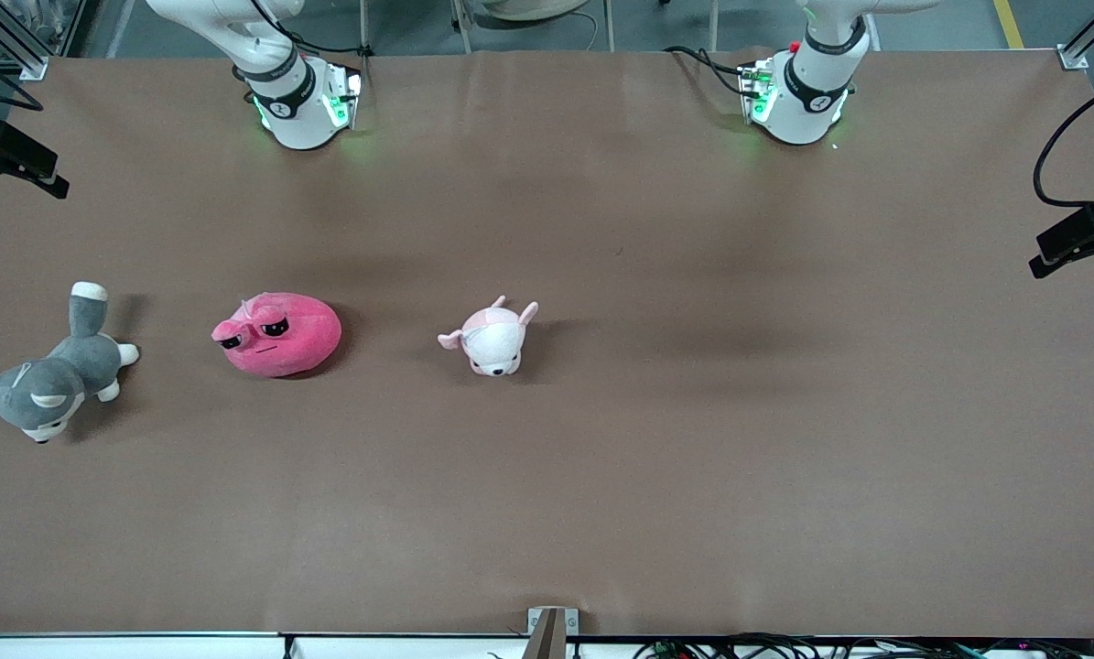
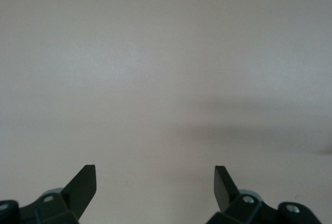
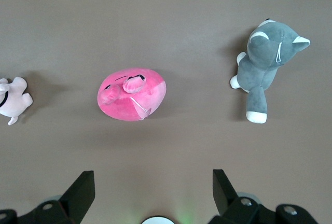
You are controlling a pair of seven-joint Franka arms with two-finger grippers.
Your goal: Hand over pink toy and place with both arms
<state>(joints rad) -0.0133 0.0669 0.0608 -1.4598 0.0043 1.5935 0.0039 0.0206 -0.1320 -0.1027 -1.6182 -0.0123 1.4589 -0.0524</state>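
Three plush toys lie on the bench (image 1: 693, 458), all toward the right arm's end: a gray cat (image 1: 52, 384), the pink toy (image 1: 278, 334) beside it, and a small pale pink dog (image 1: 493, 339) nearer the bench's middle.

Pink toy: a rounded hot-pink blob w/ a grumpy face, resting flat on the bench and touching nothing. In the right wrist view it (image 3: 133, 101) sits between the dog and the cat.

Handling, by judgement: light, soft, squashy; fabric gives grip, so slip is unlikely and it isn't fragile. No handle or limb to pinch, so take it across the narrower width of the body w/ jaws wide and let the stuffing compress. For a handover, gripping toward one end would leave free plush for the other gripper.

Right gripper (image 3: 153, 187): held high over the bench above the pink toy's area, jaws wide, nothing in them. Left gripper (image 2: 154, 185): also wide and holding nothing, over bare bench; that arm waits.
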